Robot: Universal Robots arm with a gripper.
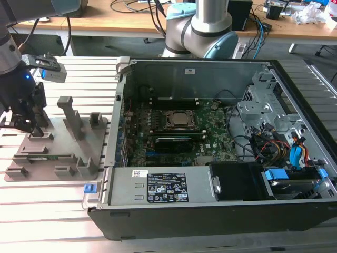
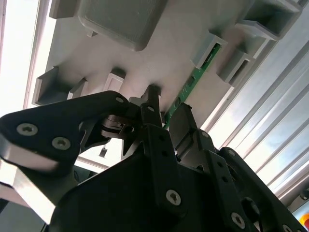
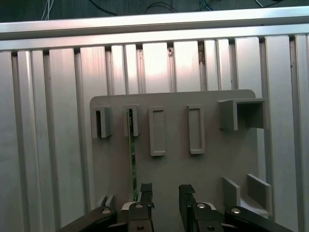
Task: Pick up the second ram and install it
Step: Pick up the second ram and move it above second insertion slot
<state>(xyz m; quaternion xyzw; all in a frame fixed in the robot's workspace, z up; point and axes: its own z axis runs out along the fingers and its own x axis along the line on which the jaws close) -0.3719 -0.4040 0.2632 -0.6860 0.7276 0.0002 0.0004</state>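
Grey plastic holder (image 1: 58, 145) at 9 o'clock of the open pc case (image 1: 121, 185) in the exterior view, gripper (image 1: 35, 126) low over it, jaws spread apart, gripping nothing, green second ram (image 3: 131, 154) standing on edge in the holder, just beside one of the fingers (image 3: 145, 195).

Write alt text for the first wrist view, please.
The open gripper, jaws apart, hangs over a grey plastic holder on a ribbed metal table. The second ram, a slim green stick, stands on edge in one of the holder's slots, its near end close beside one jaw.
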